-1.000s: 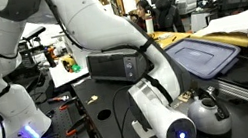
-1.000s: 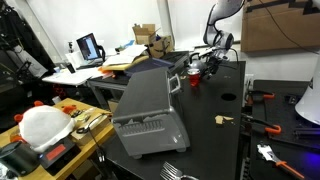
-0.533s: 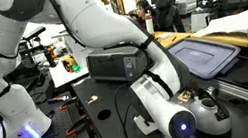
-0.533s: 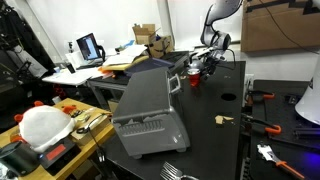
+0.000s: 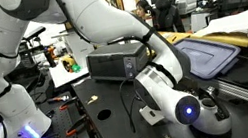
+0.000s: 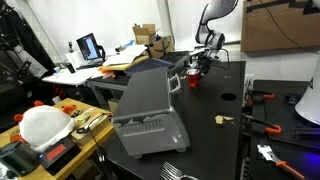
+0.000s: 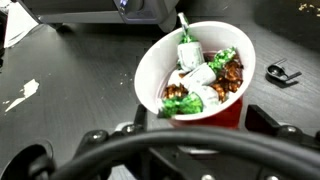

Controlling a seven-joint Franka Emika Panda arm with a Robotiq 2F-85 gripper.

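A red cup [image 7: 205, 112] with a white inside holds several wrapped sweets [image 7: 200, 80], green, brown and white. It stands on the black table right in front of my gripper [image 7: 180, 132]. The two dark fingers sit to either side of the cup, apart from its wall, so the gripper is open around it. In an exterior view the cup [image 6: 194, 80] stands just below my gripper [image 6: 199, 64] near the far table edge. In an exterior view my wrist [image 5: 184, 110] hides the cup.
A grey box-shaped machine [image 6: 145, 112] stands mid-table, also seen in an exterior view [image 5: 115, 65] and in the wrist view [image 7: 100, 8]. A blue-lidded bin [image 5: 209, 60] lies behind my arm. A small black clip [image 7: 283, 73] lies right of the cup. Red-handled tools [image 6: 265, 98] lie nearby.
My wrist has turned and shifted a little sideways over the cup. The cup has stayed in place.
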